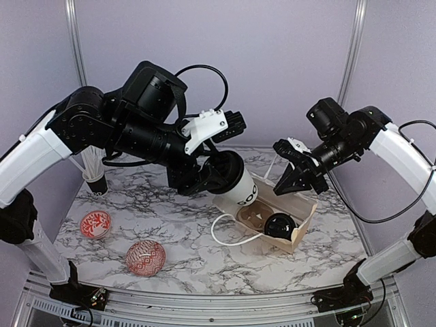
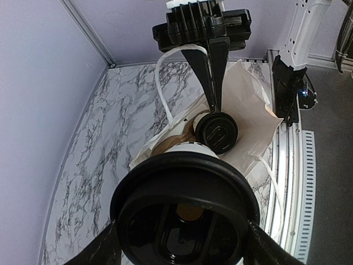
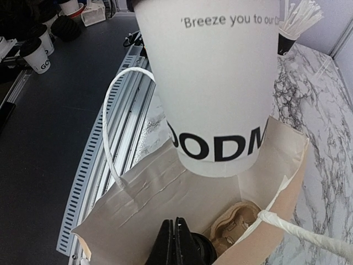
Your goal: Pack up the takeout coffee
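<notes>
My left gripper [image 1: 228,174] is shut on a white paper cup [image 1: 240,189] with a black lid [image 2: 185,215] and "GOOD" lettering. The cup hangs tilted, its base over the open mouth of the tan paper bag [image 1: 304,219]. Inside the bag lies the brown pulp carrier [image 1: 253,216] with a second black-lidded cup [image 1: 279,225] seated in it. One carrier well [image 3: 237,226] shows empty below the held cup [image 3: 215,83]. My right gripper [image 1: 294,182] is shut, its fingers [image 3: 176,243] at the bag's far rim beside the seated lid [image 2: 217,131]. Whether paper is pinched does not show.
Two red-and-white patterned bowls [image 1: 95,223] [image 1: 145,257] sit at the front left of the marble table. A cup of white straws [image 1: 95,178] stands at the back left. The bag's white handle [image 1: 221,235] loops onto the table. More cups [image 3: 36,55] stand off the table.
</notes>
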Controlling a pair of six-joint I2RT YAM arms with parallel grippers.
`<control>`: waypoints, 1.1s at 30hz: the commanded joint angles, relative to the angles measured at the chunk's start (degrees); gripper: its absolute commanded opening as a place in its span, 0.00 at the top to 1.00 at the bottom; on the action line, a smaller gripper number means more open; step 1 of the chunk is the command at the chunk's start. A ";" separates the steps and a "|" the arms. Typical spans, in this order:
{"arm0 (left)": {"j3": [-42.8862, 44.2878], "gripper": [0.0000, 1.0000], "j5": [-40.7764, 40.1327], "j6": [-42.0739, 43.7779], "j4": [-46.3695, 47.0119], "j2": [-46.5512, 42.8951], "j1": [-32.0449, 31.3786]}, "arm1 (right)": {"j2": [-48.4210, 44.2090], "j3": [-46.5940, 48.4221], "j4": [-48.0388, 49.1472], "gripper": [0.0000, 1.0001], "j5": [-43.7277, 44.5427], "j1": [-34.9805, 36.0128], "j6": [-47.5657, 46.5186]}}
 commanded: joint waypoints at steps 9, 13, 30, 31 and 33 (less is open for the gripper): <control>1.63 0.39 -3.06 4.10 2.42 7.23 -2.11 | -4.15 -0.37 6.41 0.78 13.24 0.17 5.97; 1.17 0.39 -3.46 3.96 2.50 7.87 -2.20 | -5.90 -1.88 10.77 0.59 19.80 -1.22 9.00; 0.80 0.39 -5.74 3.68 3.06 8.53 -2.37 | -4.68 -5.33 13.67 0.76 28.21 -1.85 14.49; 0.78 0.39 -5.98 3.67 3.04 8.58 -2.38 | -4.52 -5.14 13.82 0.81 28.65 -1.92 14.67; 0.54 0.38 -6.52 3.74 3.03 8.49 -2.42 | -4.47 -4.44 14.17 0.88 29.63 -2.02 14.90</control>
